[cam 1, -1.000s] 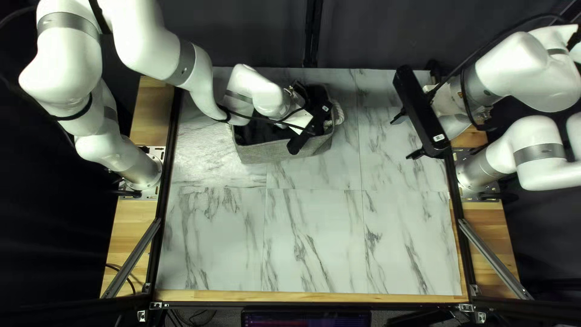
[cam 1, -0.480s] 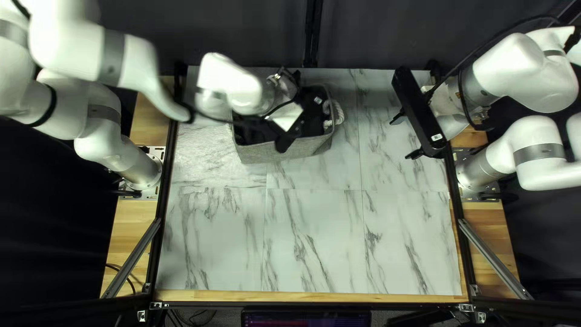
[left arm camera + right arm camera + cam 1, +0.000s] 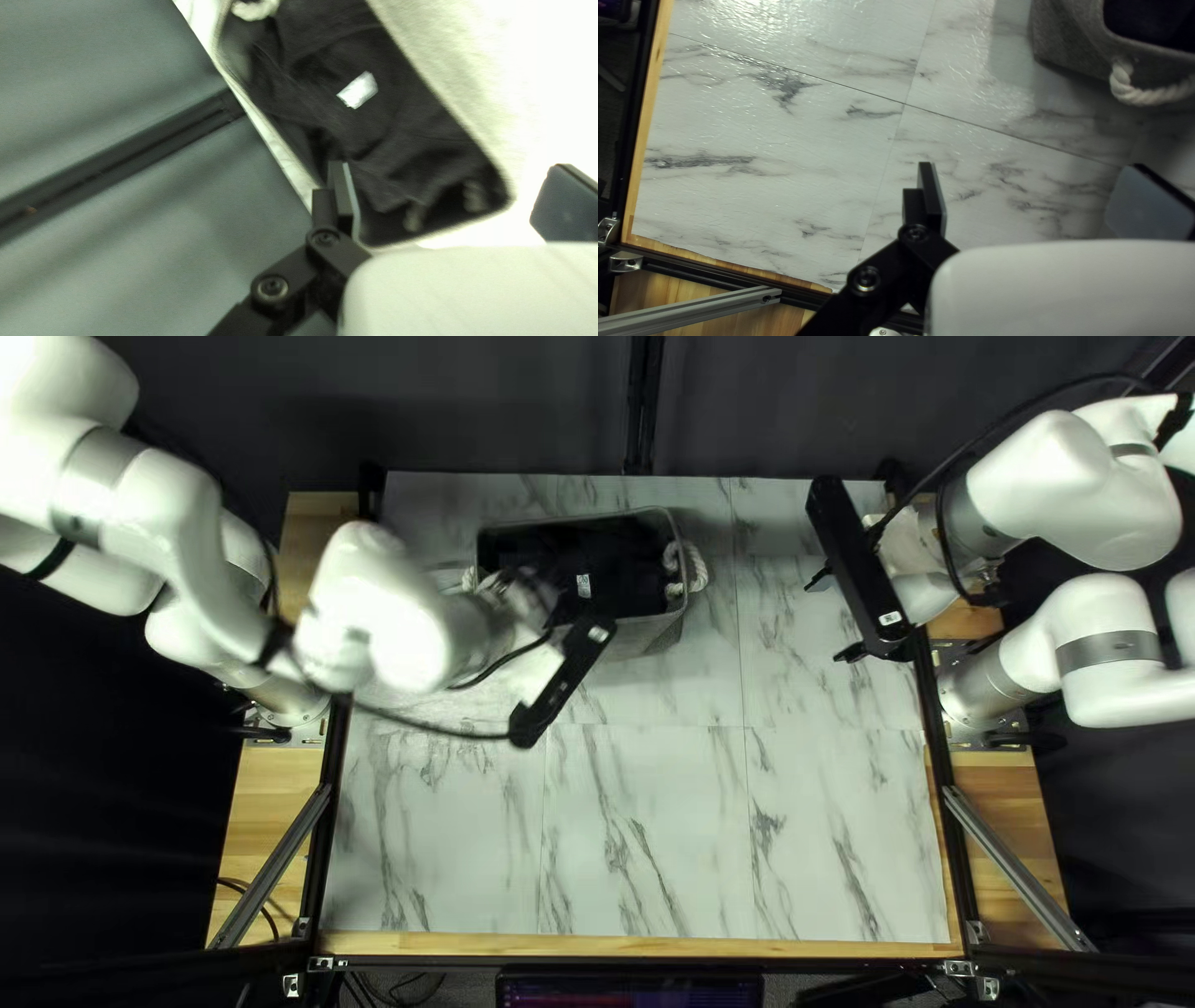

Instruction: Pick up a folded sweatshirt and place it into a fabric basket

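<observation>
At the bottom of the top left view, a screen stood below the wooden near edge of the tabletop. From this edge, a wide marble-patterned area went up until the region of the basket, and it gave the nearest room for moving. Left of centre, the left hand hung at the front left part of the basket, and in this view it covered a piece of the front wall. Its two fingers were spread wide, with the basket's opening ahead of them. The right hand was at the upper right, over the tabletop's right edge, also with fingers well apart. Between this hand and the basket there was a strip of marble surface.

The grey fabric basket stood in the upper middle, near the far edge. The black sweatshirt lay inside it, below the rim, with a white label facing up. A rope handle was at the right end. Behind the far edge hung the dark curtain.
</observation>
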Controlling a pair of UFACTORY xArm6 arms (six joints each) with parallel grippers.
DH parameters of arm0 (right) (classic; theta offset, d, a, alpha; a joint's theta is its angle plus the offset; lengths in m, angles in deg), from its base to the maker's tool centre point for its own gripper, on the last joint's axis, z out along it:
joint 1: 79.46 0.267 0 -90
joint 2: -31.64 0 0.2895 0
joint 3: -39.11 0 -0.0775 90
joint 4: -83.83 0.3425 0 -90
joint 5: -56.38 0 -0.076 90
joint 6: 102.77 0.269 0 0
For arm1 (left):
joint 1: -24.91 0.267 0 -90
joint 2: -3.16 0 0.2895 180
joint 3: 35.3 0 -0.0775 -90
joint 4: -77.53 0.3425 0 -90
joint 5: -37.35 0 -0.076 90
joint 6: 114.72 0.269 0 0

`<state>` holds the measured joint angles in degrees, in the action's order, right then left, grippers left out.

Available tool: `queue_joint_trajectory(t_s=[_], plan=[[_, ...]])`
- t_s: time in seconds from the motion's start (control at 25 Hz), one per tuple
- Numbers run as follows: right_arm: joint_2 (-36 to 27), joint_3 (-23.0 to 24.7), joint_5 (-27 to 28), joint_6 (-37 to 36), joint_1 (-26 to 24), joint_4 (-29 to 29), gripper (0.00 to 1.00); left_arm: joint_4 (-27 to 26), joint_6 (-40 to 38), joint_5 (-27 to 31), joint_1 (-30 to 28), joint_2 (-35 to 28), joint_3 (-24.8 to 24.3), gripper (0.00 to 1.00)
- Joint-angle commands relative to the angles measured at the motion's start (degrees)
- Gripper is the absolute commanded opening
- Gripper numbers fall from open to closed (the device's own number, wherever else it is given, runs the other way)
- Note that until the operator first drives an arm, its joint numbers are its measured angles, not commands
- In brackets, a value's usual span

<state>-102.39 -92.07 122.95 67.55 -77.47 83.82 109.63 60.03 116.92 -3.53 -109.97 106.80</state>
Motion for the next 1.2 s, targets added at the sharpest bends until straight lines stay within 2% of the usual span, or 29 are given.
queue_joint_trajectory(t_s=[0.04, 0.28, 0.4, 0.52, 0.72, 1.2], plan=[[-3.0, -4.3, 8.1, 9.2, 4.4, -4.2, 1.0, -4.9, -3.7, 9.0, -5.5, -2.9, 3.7, 1.0], [2.0, -8.8, 12.8, 21.4, 10.9, -9.8, 1.0, -8.2, -4.6, 15.7, -7.2, 0.1, 11.2, 1.0], [3.5, -10.5, 14.8, 25.0, 12.7, -11.3, 1.0, -8.8, -5.3, 19.0, -7.1, -0.9, 13.1, 1.0], [3.9, -11.9, 17.6, 28.4, 14.7, -12.8, 1.0, -8.6, -4.9, 23.5, -6.7, -4.5, 13.9, 1.0], [2.0, -11.6, 19.0, 29.3, 15.5, -13.7, 1.0, -7.5, -5.4, 26.2, -6.3, -8.5, 12.4, 1.0], [0.9, -11.2, 18.6, 27.6, 14.6, -12.7, 1.0, -7.0, -6.0, 25.9, -7.4, -8.3, 12.4, 1.0]])
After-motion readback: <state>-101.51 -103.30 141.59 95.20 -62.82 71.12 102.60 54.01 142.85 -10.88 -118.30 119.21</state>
